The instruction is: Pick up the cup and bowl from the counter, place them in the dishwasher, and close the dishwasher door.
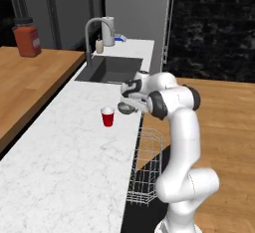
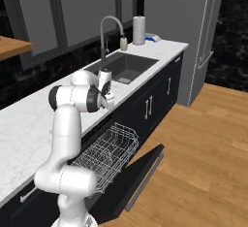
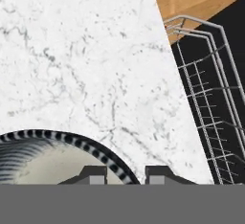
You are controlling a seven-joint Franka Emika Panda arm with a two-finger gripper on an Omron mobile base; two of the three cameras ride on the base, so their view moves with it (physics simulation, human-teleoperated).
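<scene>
The grey bowl [image 1: 128, 109] sits on the white marble counter [image 1: 60, 167] near its front edge, to the right of the red cup [image 1: 107, 117]. My gripper [image 1: 127, 101] holds it by the rim. In the hand view the bowl [image 3: 43, 163] shows a dark striped rim, and that rim runs between the two fingertips [image 3: 93, 173], which stand close on either side of it. The dishwasher rack [image 1: 147, 167] is pulled out below the counter edge. Its black door [image 2: 140, 172] is open and slants upward beneath the rack [image 2: 109, 153].
A dark sink [image 1: 109, 70] with a curved faucet [image 1: 92, 28] lies beyond the cup, with a soap bottle [image 1: 99, 45] beside it. An orange jar [image 1: 27, 40] stands on the wooden surface at left. Wooden floor [image 2: 203, 148] spreads right of the open door.
</scene>
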